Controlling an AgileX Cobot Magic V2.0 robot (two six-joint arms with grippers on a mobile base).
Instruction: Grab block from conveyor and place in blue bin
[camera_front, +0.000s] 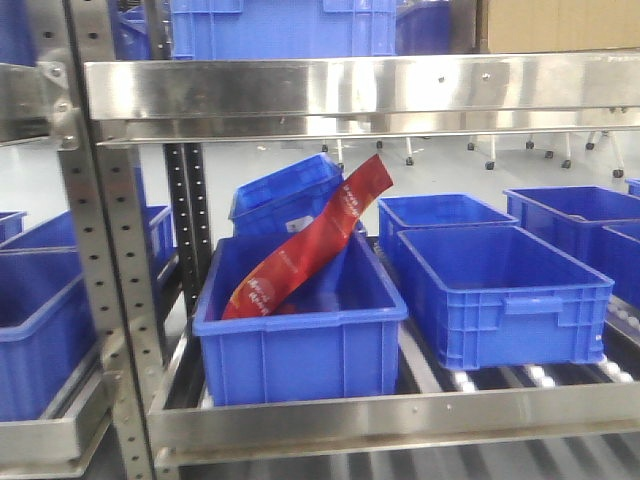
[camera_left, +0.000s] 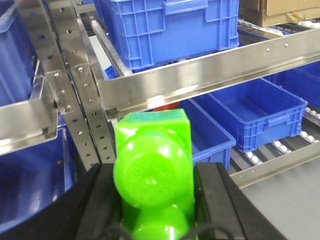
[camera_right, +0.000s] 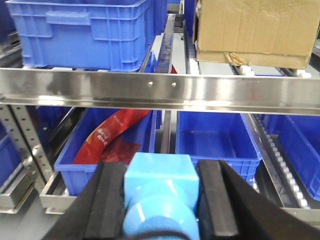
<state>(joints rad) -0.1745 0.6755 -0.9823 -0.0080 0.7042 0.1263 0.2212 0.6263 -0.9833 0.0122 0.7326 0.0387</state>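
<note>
Left tool (camera_left: 159, 202) at 6 o'clock of the left wrist view, black fingers (camera_left: 107, 200) clamped on the green block (camera_left: 152, 155), one finger on each side face. Rounded studs of the block face the camera. Block is held in the air in front of the steel shelf rail (camera_left: 200, 75), not resting on any surface

Right tool (camera_right: 162, 197) at 6 o'clock of the right wrist view, clamped the same way on the light blue block (camera_right: 159, 180), fingers touching both its sides

Front view shows the rack. Front blue bin (camera_front: 300, 322) sits at 6 o'clock on the lower level with a red snack packet (camera_front: 310, 240) lying slanted in it. The packet's low end is inside at 8 o'clock, its top end pokes over the back rim toward 1 o'clock. Neighbour blue bin (camera_front: 500, 295) is just beside it at 3 o'clock, both on the roller track (camera_front: 540, 375). Tilted blue bin (camera_front: 285, 195) is behind the front one at 12 o'clock

In the right wrist view the bin with the packet is at 10 o'clock of the light blue block and the neighbour bin at 1 o'clock, both beyond the rail and below it. On the upper level, upper blue bin (camera_right: 80, 30) is at 11 o'clock and cardboard box (camera_right: 255, 30) at 1 o'clock
</note>
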